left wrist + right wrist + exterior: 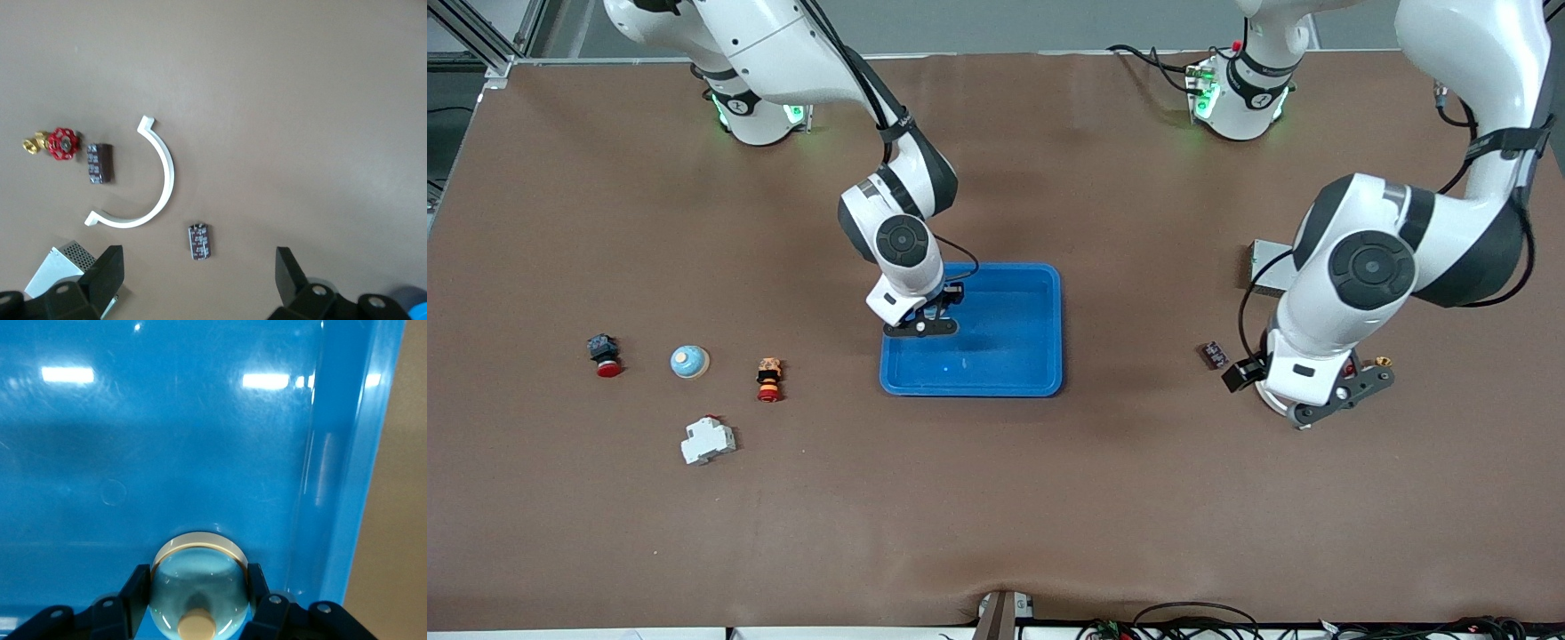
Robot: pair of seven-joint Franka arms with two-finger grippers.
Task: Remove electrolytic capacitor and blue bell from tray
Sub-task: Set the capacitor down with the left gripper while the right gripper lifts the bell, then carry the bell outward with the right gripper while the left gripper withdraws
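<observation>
— Right hand (197, 597)?
— Clamped on a pale blue domed bell with a cream knob (198, 593), over the blue plastic tray (1040, 293).
— Left hand (199, 277)?
— Fingers spread, holding nothing, over a small dark cylindrical capacitor (200, 241) lying on the brown table (1049, 489) just beside a white plastic arc (150, 187).

Non-task items on the desk (996, 498). Toward the right arm's end: two red-capped push buttons (605, 355) (769, 380) and, nearer the front camera, a white breaker-like module (708, 440). Toward the left arm's end: a white curved clip (148, 183), a red-handled brass valve (55, 143) and a perforated metal box (63, 265).
</observation>
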